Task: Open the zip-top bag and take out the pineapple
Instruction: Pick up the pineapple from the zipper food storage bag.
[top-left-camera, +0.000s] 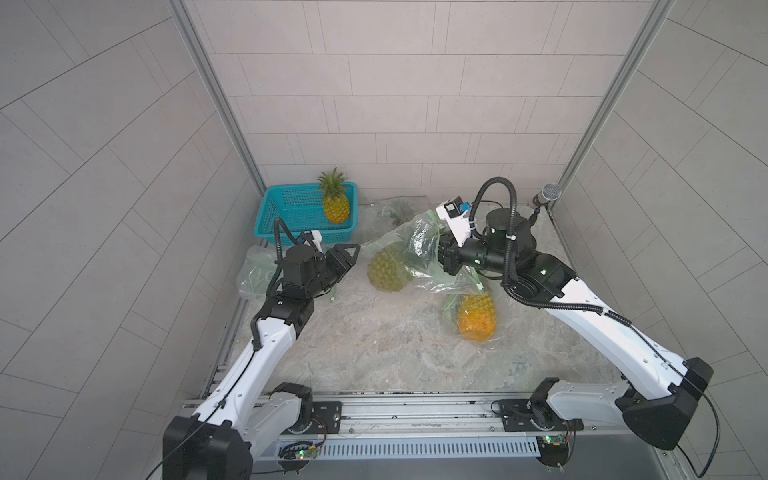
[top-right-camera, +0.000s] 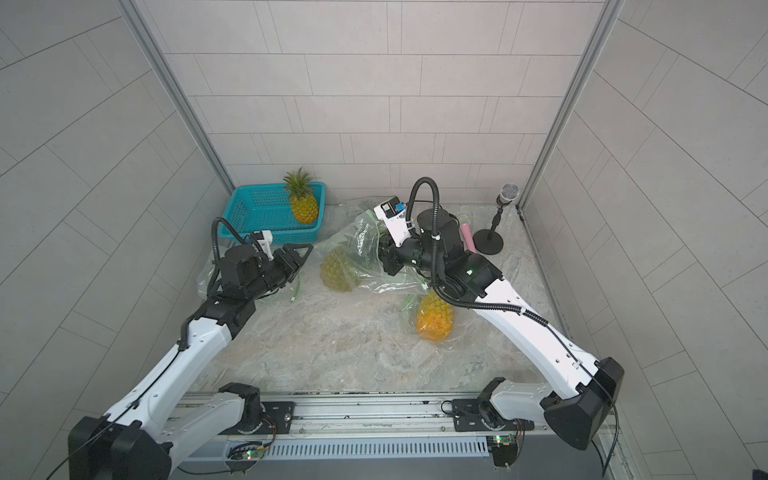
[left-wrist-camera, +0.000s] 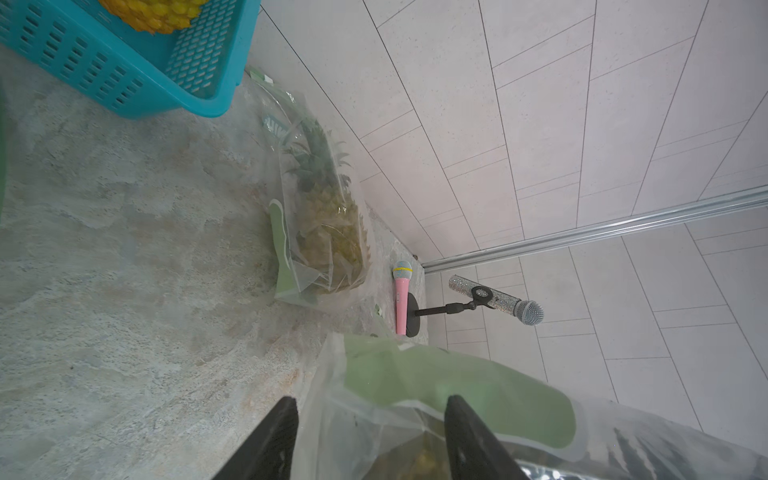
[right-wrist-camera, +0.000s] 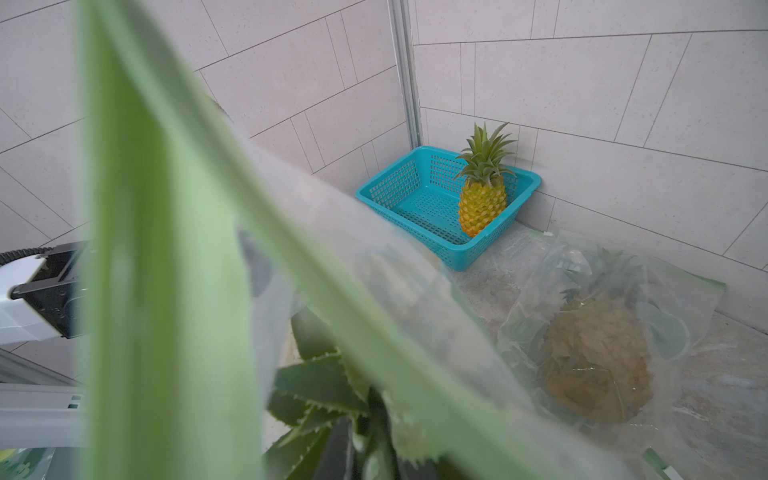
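Our left fingers (left-wrist-camera: 286, 419) are apart, straddling the green-banded edge of the zip-top bag (top-left-camera: 419, 245). The right fingers (top-left-camera: 444, 261) look to be at the pineapple's crown, with leaves between them, though plastic hides the tips. The pineapple (top-left-camera: 388, 270) is inside the bag, mid-frame in both top views, low against the counter (top-left-camera: 374, 345). Our worry, honestly: the slick film slips out of the left pinch, or we nip both layers and the mouth stays shut.
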